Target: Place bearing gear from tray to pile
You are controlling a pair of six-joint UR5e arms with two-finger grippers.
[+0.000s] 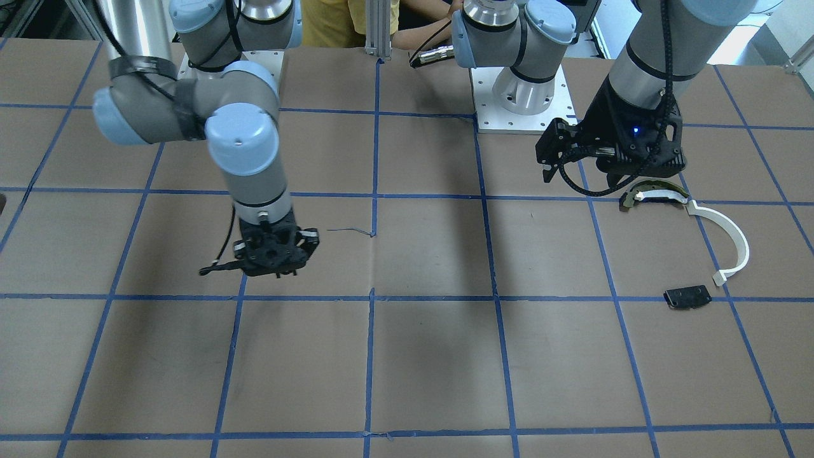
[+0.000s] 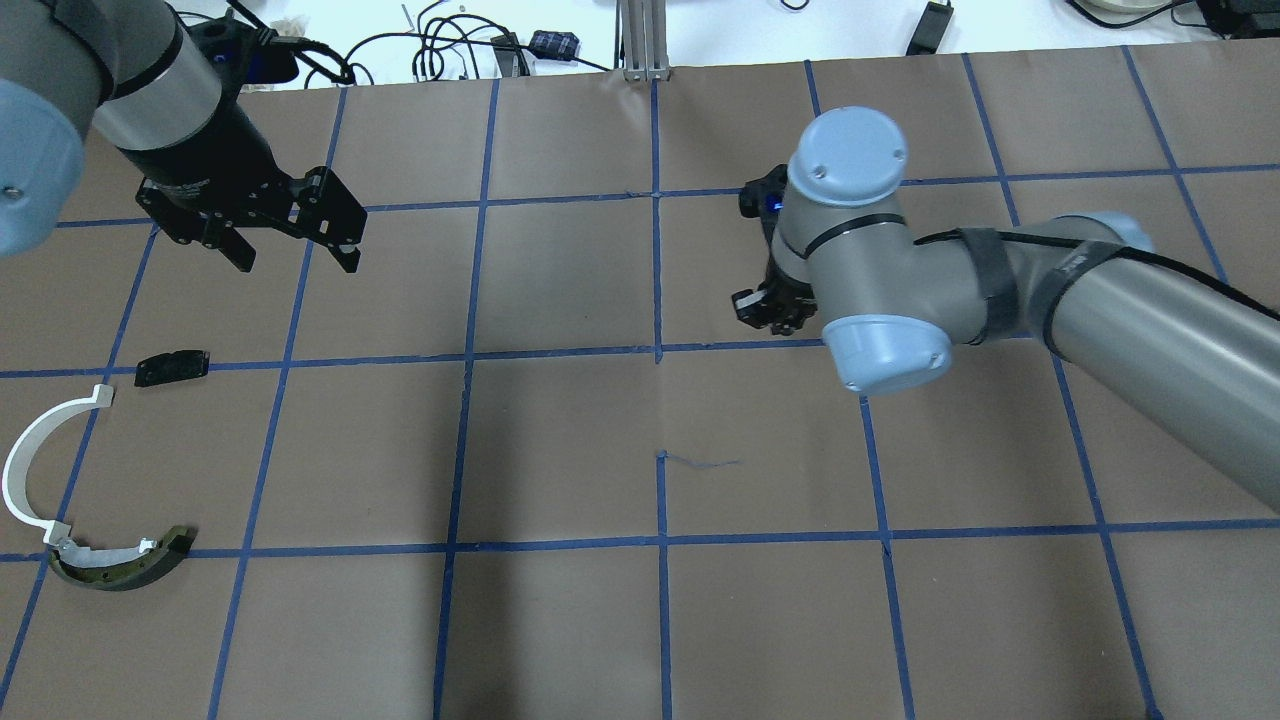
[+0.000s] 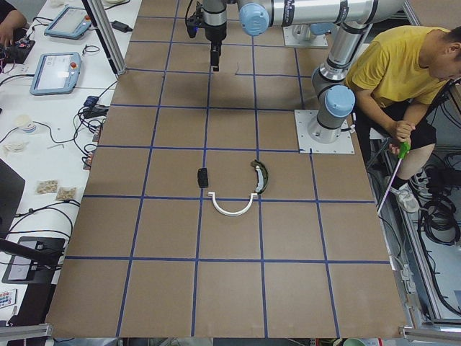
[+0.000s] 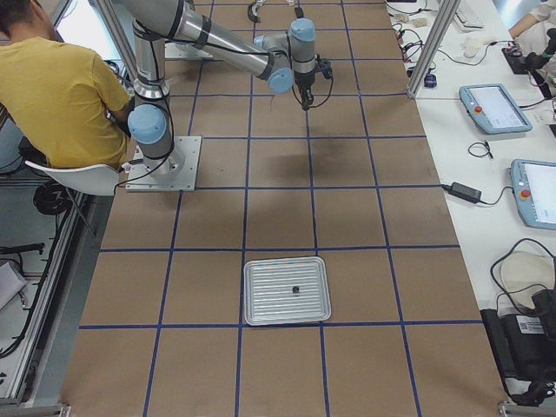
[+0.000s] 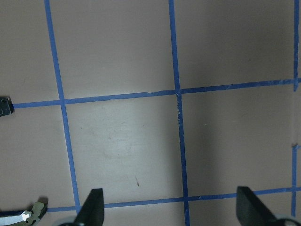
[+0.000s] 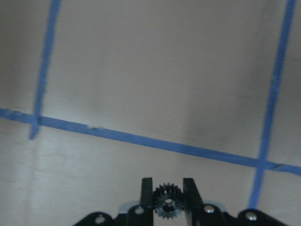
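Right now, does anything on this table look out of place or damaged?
Nothing serious. A thin blue stray line juts sideways off the taped grid at mid-table, perhaps peeled tape or a pen mark. Nothing looks spilled or broken.

Brown gridded table: white curved strip, dark curved piece, black plate grouped; metal tray well apart.

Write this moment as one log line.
right gripper: shut on gear, over table | left gripper: open, empty, near pile | gear not yet at pile
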